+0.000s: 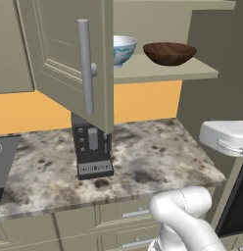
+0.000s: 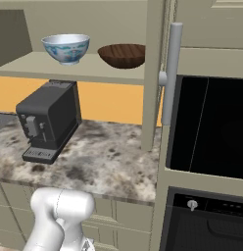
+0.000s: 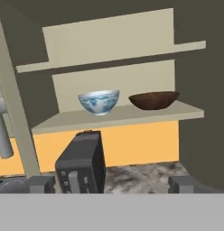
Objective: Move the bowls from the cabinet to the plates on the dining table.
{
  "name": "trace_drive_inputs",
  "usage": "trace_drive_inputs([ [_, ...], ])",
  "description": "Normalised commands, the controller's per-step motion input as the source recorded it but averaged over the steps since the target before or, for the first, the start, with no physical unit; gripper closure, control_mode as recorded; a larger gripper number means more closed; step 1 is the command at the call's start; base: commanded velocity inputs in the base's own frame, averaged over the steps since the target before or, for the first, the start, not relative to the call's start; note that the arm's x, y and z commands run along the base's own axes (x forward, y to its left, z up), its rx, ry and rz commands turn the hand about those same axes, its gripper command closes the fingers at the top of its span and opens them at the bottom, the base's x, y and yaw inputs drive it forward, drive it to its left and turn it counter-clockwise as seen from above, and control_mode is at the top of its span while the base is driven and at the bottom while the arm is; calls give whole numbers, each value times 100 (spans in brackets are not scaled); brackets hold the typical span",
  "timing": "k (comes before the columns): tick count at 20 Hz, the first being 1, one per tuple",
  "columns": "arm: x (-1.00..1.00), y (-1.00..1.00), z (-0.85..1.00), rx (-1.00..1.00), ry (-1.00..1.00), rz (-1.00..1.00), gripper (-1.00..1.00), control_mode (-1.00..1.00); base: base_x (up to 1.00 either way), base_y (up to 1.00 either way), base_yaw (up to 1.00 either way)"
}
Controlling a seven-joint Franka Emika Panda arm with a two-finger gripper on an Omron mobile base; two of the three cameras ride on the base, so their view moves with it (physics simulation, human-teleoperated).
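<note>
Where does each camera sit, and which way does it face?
Left base view: behind the arm's left, facing the open cabinet; white arm at lower right.
Right base view: behind its right, same shelf; arm at lower left.
Hand view: looks up at the shelf; open gripper at bottom.
All share the white bowl, brown bowl and coffee machine.

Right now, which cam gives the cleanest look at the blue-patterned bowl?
Right base view: the white-and-blue bowl stands whole on the cabinet shelf, beside the wooden bowl. The hand view also shows it whole, but smaller and farther off. In the left base view the open cabinet door hides its left half.
</note>
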Motion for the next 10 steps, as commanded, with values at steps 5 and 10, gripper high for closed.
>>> trace_drive_inputs([
  [5, 57, -45, 3, 25, 13, 1, -100, -100, 0, 0, 0],
  [10, 55, -11, 14, 29, 15, 0, -100, -100, 0, 0, 0],
])
